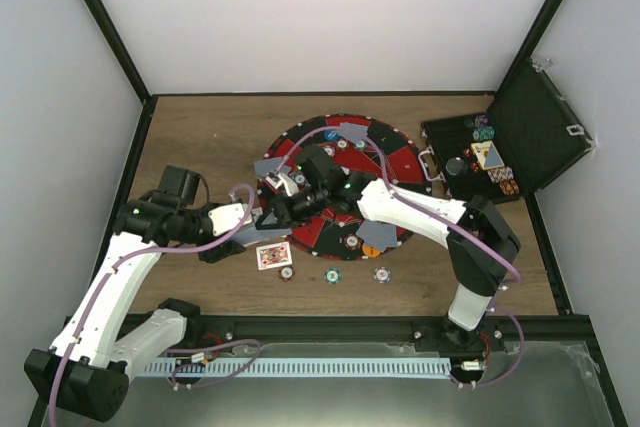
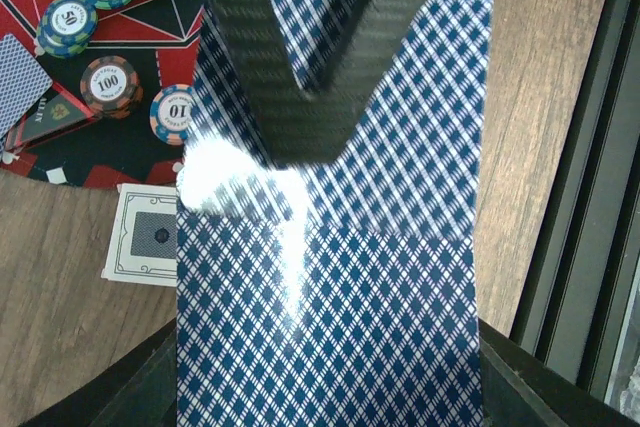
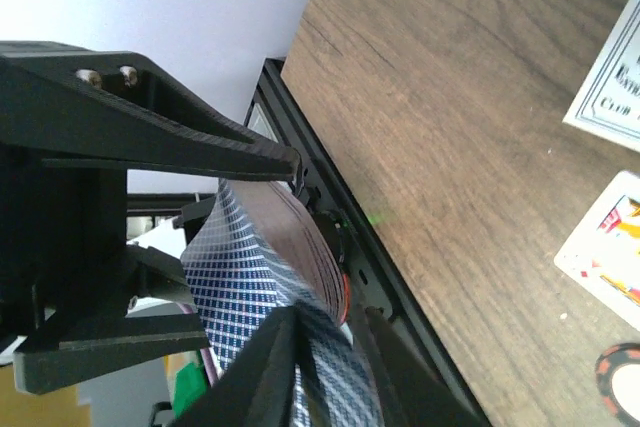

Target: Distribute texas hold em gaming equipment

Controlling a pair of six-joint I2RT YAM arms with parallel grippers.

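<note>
At the left of the surface, the left gripper has its fingers clamped on the 2 long edges of a deck of playing cards. The blue-checked backs face up, and the deck is held over the wood beside the near-left rim of the round red-and-black mat.

Moving right, the right gripper meets the deck end-on. Both fingers lie over the back of the top card, so the card bows between them. Whether they have bitten yet I cannot tell — the gap looks narrow, but the contact is hidden.

The step in hand looks like peeling 1 card off for dealing. To do it well, the right fingers should pinch only the topmost card, close to its end. They should then draw it out along the deck's length, flat rather than upward, so the bow neither creases it nor drags a 2nd card along. The left grip should hold firm.

Further right, poker chips lie on the mat. 3 loose chips and a face-up card rest on the wood in front of it. The black case stands open at the far right — more chips inside.
</note>
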